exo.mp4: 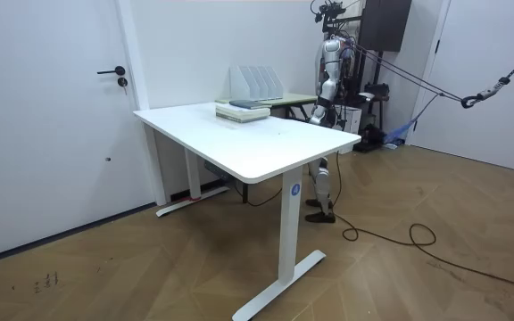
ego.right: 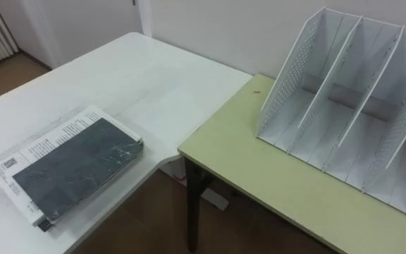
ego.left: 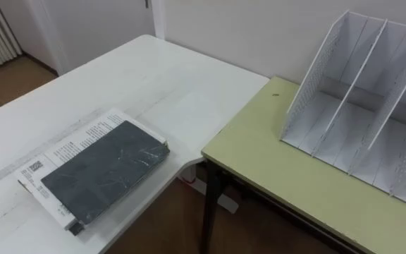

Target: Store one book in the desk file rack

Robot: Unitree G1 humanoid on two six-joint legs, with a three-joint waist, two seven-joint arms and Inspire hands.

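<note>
Book: a dark book lies flat on a white printed book, at the white desk's corner nearest the olive desk.
Rack: the file rack stands at the olive desk's far edge, slots bare.
Handling: probably stiff, fairly light, with a slick cover — pinch the long edge by the rim.
Hands: the hands hang by the robot — fingers apart or together, cannot tell.
</note>
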